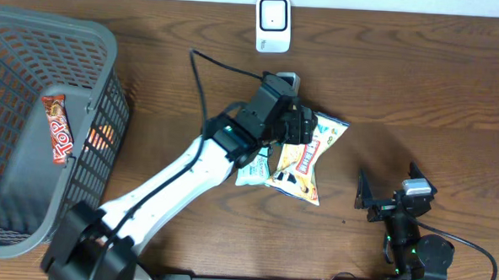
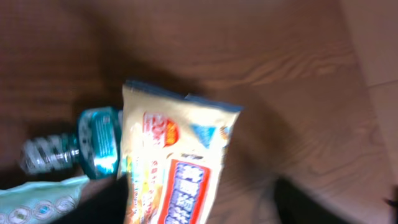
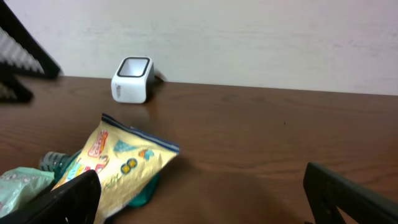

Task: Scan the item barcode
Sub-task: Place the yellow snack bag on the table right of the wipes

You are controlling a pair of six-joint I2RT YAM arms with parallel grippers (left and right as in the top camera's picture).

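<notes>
yellow snack bag (image 1: 303,168) lies flat under the left gripper (image 1: 299,125), whose jaws stand parted.

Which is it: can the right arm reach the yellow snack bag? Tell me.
Probably yes: the right claw stands open, bare table between it and the yellow snack bag, though the left claw hangs over it.

Count on the desk (image 1: 421,71): one white scanner (image 1: 272,23), one yellow snack bag (image 1: 306,159), one pale green pouch (image 1: 250,170), one teal-labelled bottle (image 2: 93,144) — four loose items. Plus one grey basket (image 1: 18,29) — two snack packs inside.
</notes>
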